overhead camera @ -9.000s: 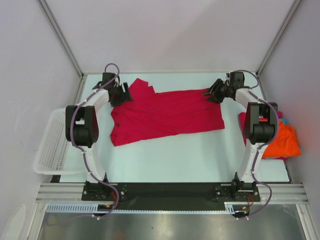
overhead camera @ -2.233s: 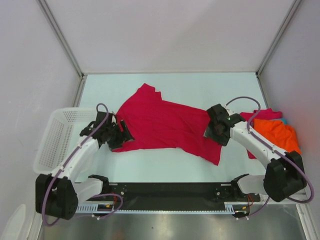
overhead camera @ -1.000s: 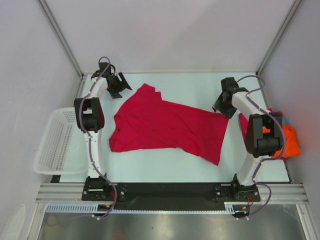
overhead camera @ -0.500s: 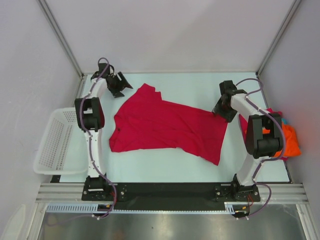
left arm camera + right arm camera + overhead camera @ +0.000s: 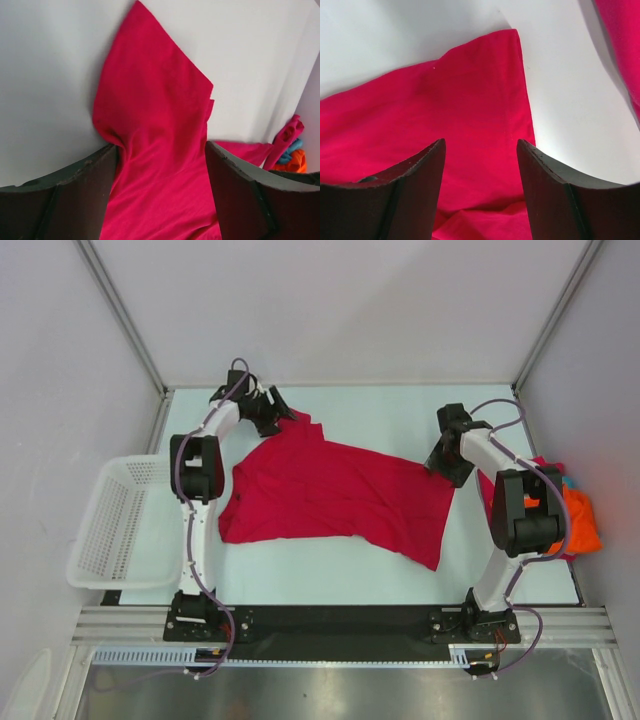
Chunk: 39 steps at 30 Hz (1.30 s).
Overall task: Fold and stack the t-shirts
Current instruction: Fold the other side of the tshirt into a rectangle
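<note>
Top external view: a white basket sits well left of the left gripper, whose jaws are spread over the far left corner of the red shirt, with cloth below and between them but not pinched. The right gripper, also spread, straddles the shirt's far right corner, and the other shirts are heaped to its right. Step looks like taking both far corners for a fold; next, both must drop and pinch together.

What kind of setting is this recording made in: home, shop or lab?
Most likely a lab test cell: plain white walls on metal frame posts, the left arm and right arm bolted to a rail, a crimson t-shirt spread on a white table.
</note>
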Each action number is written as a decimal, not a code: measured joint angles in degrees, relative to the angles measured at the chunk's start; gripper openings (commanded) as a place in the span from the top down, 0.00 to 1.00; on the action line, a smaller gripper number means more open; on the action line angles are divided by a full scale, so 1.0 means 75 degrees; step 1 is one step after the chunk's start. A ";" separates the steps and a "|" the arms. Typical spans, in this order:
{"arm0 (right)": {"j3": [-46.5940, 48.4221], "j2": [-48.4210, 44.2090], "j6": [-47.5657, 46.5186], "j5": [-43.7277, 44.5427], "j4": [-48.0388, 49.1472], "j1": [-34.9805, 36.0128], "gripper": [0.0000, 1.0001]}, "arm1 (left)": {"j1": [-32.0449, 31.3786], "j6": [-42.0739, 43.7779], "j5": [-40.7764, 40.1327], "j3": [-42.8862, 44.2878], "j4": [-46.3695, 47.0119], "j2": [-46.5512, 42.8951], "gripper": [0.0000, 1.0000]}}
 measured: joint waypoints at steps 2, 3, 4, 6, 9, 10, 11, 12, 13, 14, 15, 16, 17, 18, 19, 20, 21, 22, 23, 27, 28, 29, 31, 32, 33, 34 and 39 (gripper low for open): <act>-0.0006 0.0000 0.0000 0.0003 -0.0017 0.0000 0.37 | -0.0029 -0.0029 0.0128 -0.0067 0.0114 0.0000 0.25; -0.0006 0.0000 0.0000 0.0003 -0.0017 0.0000 0.39 | -0.0032 -0.0052 0.0169 -0.0085 0.0140 0.0000 0.28; -0.0006 0.0000 0.0000 0.0003 -0.0017 0.0000 0.47 | -0.0032 -0.0058 0.0189 -0.0108 0.0163 0.0000 0.37; -0.0006 0.0000 -0.0029 0.0000 -0.0017 0.0000 0.58 | -0.0029 -0.0102 0.0192 -0.0143 0.0175 0.0000 0.51; -0.0009 0.0000 -0.0102 -0.0029 0.0009 0.0000 0.96 | -0.0029 -0.0149 0.0187 -0.0367 0.0181 0.0000 0.79; -0.0017 0.0000 -0.0131 -0.0058 0.0026 0.0000 1.00 | -0.0032 -0.0184 0.0195 -0.0475 0.0198 0.0000 0.96; -0.0026 0.0000 -0.0128 -0.0079 0.0032 0.0000 1.00 | -0.0029 -0.0236 0.0248 -0.0592 0.0224 -0.0006 1.00; -0.0035 0.0000 -0.0128 -0.0099 0.0044 0.0000 1.00 | -0.0026 -0.0289 0.0306 -0.0708 0.0262 -0.0035 1.00; -0.0050 0.0000 -0.0137 -0.0119 0.0050 0.0000 1.00 | -0.0026 -0.0341 0.0367 -0.0810 0.0318 -0.0079 1.00; -0.0070 0.0000 -0.0137 -0.0131 0.0064 0.0000 1.00 | -0.0029 -0.0341 0.0385 -0.0944 0.0382 -0.0152 1.00; -0.0096 0.0000 -0.0140 -0.0143 0.0076 0.0000 1.00 | -0.0035 -0.0353 0.0356 -0.1078 0.0405 -0.0236 1.00; -0.0128 0.0000 -0.0143 -0.0146 0.0099 0.0000 1.00 | -0.0041 -0.0370 0.0341 -0.1151 0.0411 -0.0283 1.00; -0.0169 0.0000 -0.0152 -0.0146 0.0125 0.0000 1.00 | -0.0044 -0.0382 0.0326 -0.1241 0.0423 -0.0341 1.00; -0.0201 0.0000 -0.0169 -0.0149 0.0149 0.0000 1.00 | -0.0047 -0.0385 0.0306 -0.1294 0.0420 -0.0379 1.00; -0.0236 0.0000 -0.0175 -0.0149 0.0175 0.0000 1.00 | -0.0047 -0.0385 0.0271 -0.1358 0.0417 -0.0425 1.00; -0.0268 0.0000 -0.0178 -0.0152 0.0204 0.0000 1.00 | -0.0050 -0.0382 0.0233 -0.1413 0.0414 -0.0472 1.00; -0.0289 0.0000 -0.0181 -0.0154 0.0227 0.0000 1.00 | -0.0050 -0.0379 0.0184 -0.1460 0.0402 -0.0516 1.00; -0.0306 0.0000 -0.0184 -0.0154 0.0251 0.0000 1.00 | -0.0050 -0.0379 0.0131 -0.1483 0.0385 -0.0548 1.00; -0.0309 0.0000 -0.0198 -0.0152 0.0259 0.0000 1.00 | -0.0050 -0.0367 0.0050 -0.1518 0.0341 -0.0595 1.00; -0.0286 0.0006 -0.0233 -0.0146 0.0309 -0.0003 0.71 | -0.0050 -0.0289 -0.0184 -0.1614 0.0184 -0.0734 1.00; -0.0251 0.0026 -0.0271 -0.0146 0.0297 -0.0009 0.70 | -0.0050 -0.0254 -0.0259 -0.1644 0.0149 -0.0775 1.00; -0.0189 0.0067 -0.0289 -0.0152 0.0289 -0.0009 0.69 | -0.0050 -0.0242 -0.0329 -0.1676 0.0117 -0.0825 1.00; -0.0067 0.0178 -0.0332 -0.0157 0.0326 -0.0009 0.69 | -0.0050 -0.0187 -0.0490 -0.1740 0.0020 -0.0941 1.00; -0.0041 0.0219 -0.0338 -0.0166 0.0347 -0.0009 0.68 | -0.0050 -0.0166 -0.0557 -0.1763 -0.0006 -0.1008 1.00; -0.0032 0.0248 -0.0341 -0.0178 0.0356 -0.0009 0.68 | -0.0050 -0.0140 -0.0618 -0.1766 -0.0038 -0.1072 1.00; -0.0032 0.0262 -0.0341 -0.0192 0.0356 -0.0009 0.68 | -0.0050 -0.0105 -0.0679 -0.1775 -0.0073 -0.1160 1.00; -0.0032 0.0315 -0.0370 -0.0283 0.0364 -0.0009 0.68 | -0.0055 0.0003 -0.0903 -0.1781 -0.0154 -0.1775 1.00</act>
